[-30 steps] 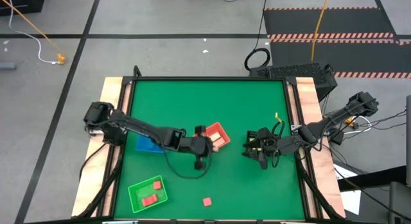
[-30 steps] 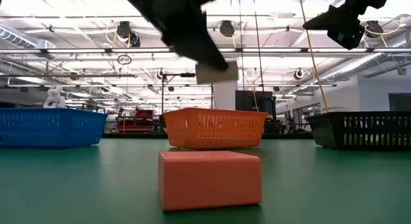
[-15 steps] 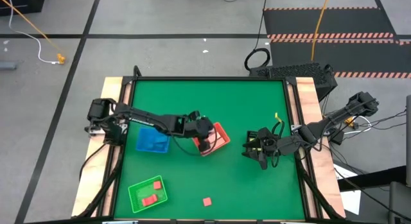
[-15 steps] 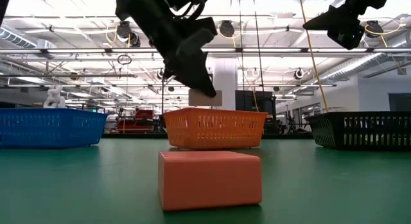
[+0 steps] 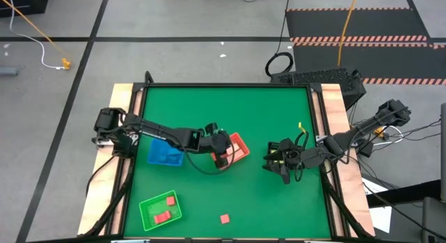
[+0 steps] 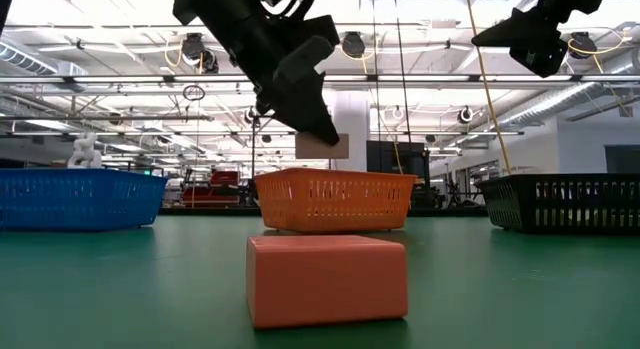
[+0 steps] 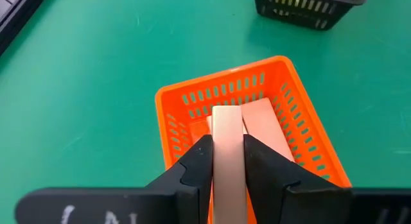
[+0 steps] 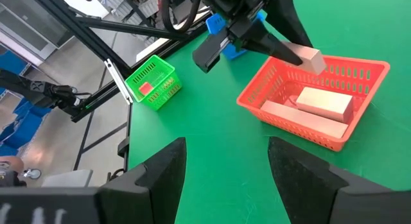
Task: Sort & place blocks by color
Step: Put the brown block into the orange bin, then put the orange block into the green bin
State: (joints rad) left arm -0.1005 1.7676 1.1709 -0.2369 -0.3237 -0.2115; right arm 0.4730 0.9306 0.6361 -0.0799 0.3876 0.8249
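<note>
My left gripper (image 5: 222, 154) is shut on a pale pink bar block (image 7: 227, 124) and hangs just above the orange-red tray (image 7: 173, 102), which stands on the green mat. More pale pink blocks (image 7: 264, 120) lie inside that tray. A red block (image 5: 224, 218) lies on the mat near the front edge. The green tray (image 5: 148, 203) holds red blocks (image 5: 162, 216). My right gripper (image 5: 281, 163) waits open to the right of the orange-red tray, with nothing between its fingers. My left gripper pinches the bar block between its two fingers by its two long sides (image 7: 226, 155). The fingers slant down from the table's left and lie along the bar, whose free end sticks out past the fingertips. The block (image 6: 322, 145) hangs clear above the tray's rim.
A blue tray (image 5: 165, 154) stands under my left arm, to the left of the orange-red tray. A black tray (image 7: 308, 6) stands toward the far right. In the low view the red block (image 6: 326, 279) lies in front of the orange-red tray (image 6: 335, 199).
My left gripper has swung toward the table's far edge, from the near side of the orange-red tray to above it. It has rolled somewhat and sunk a little. The pale block stays pinched and now hangs just over the tray's rim.
</note>
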